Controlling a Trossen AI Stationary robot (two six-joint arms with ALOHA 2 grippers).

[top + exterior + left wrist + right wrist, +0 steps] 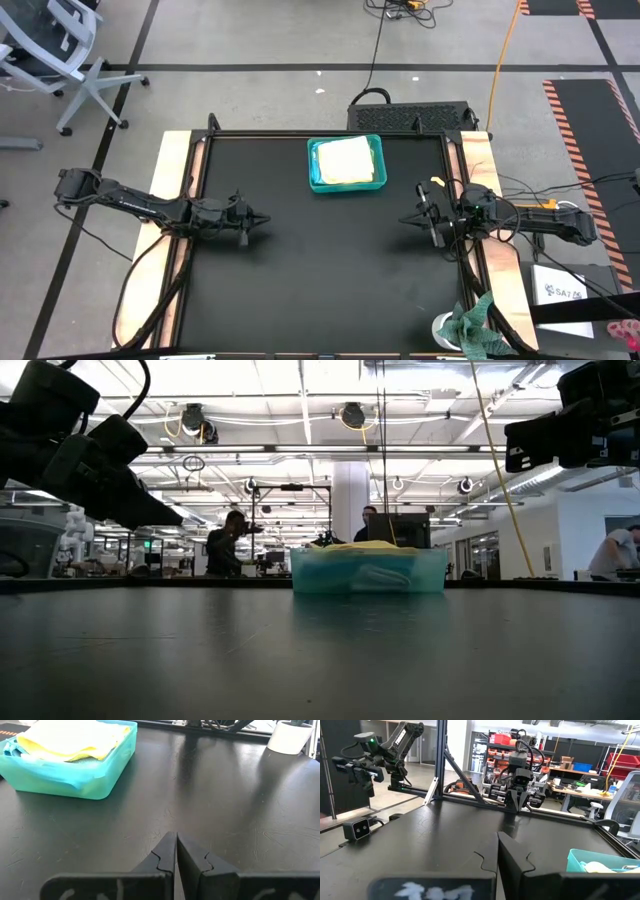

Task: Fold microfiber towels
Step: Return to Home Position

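Observation:
A teal plastic tray stands at the table's far middle and holds folded microfiber towels, a pale yellow one on top. The left wrist view shows the yellow towel lying over light blue cloth in the tray. My left gripper hovers shut at the table's left, pointing right, with nothing between its fingers. Over the right side, my right gripper is also shut and points left. In the right wrist view its fingers are closed and the tray's corner shows.
A white cup with a mottled green-and-white rag stands on the table's near right corner. Wooden boards flank the black table top. People and workbenches show in the room beyond.

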